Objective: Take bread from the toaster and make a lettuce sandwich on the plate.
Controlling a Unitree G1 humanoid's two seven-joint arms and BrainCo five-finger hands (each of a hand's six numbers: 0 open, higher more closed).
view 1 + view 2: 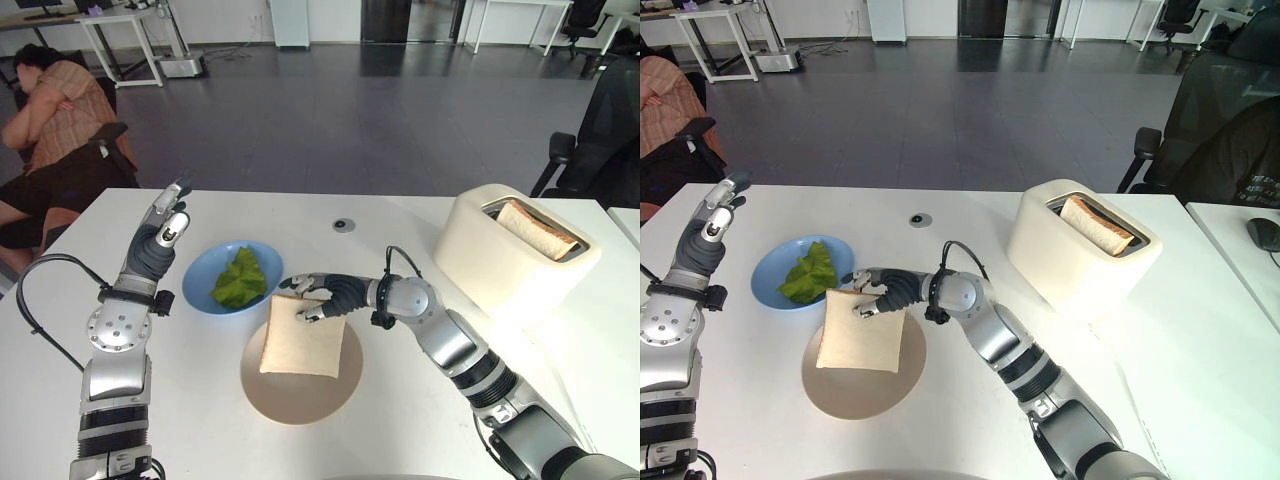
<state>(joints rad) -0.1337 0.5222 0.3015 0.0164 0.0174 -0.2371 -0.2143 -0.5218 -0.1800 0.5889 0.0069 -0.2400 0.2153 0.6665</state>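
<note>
text: none legible | faint print on dark fabric (1257, 184), perhaps

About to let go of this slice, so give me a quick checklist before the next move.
1. Bread slice over the plate: ok.
2. Right hand pinching the slice's far edge: ok.
3. Slice resting flat on the plate: not yet.
4. Lettuce in the blue bowl, left hand open beside it: ok.
5. Second slice standing in the toaster: ok.
</note>
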